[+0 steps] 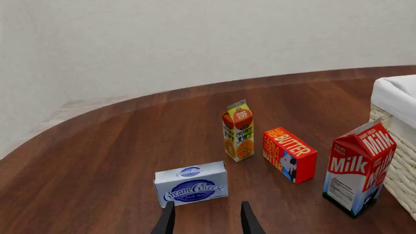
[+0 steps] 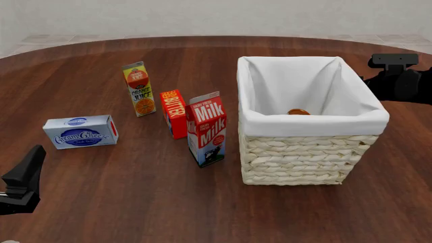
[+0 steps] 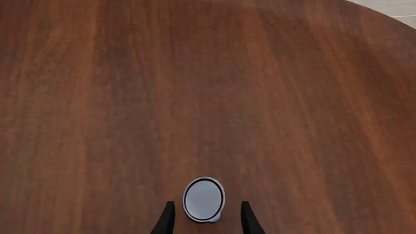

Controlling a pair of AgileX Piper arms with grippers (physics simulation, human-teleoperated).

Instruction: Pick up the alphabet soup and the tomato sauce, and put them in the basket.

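Right of centre on the dark wooden table [image 2: 135, 202]: the wicker basket [image 2: 307, 154], white lining folded over the rim, with one small orange-brown item [image 2: 298, 112] lying on its floor, too little shown to identify. Left of the basket, in descending size: milk carton [image 2: 208, 129], orange juice carton [image 2: 139, 89], butter box [image 2: 175, 113], cream cheese box [image 2: 81, 131], all standing apart from one another. Beyond the basket's right side, mostly hidden in the front view: the right gripper [image 3: 204, 217], seen from its wrist camera looking straight down, fingers parted and flanking a small can [image 3: 203, 200] with a silver-grey top, axis upright, no label visible; judged to be one of the two wanted cans, which one not determinable. Contact between fingers and can not resolvable. Near the table's front left: the left gripper [image 1: 205, 218], parted and empty, aimed toward the cream cheese box. Nearer arm for the can: the right.
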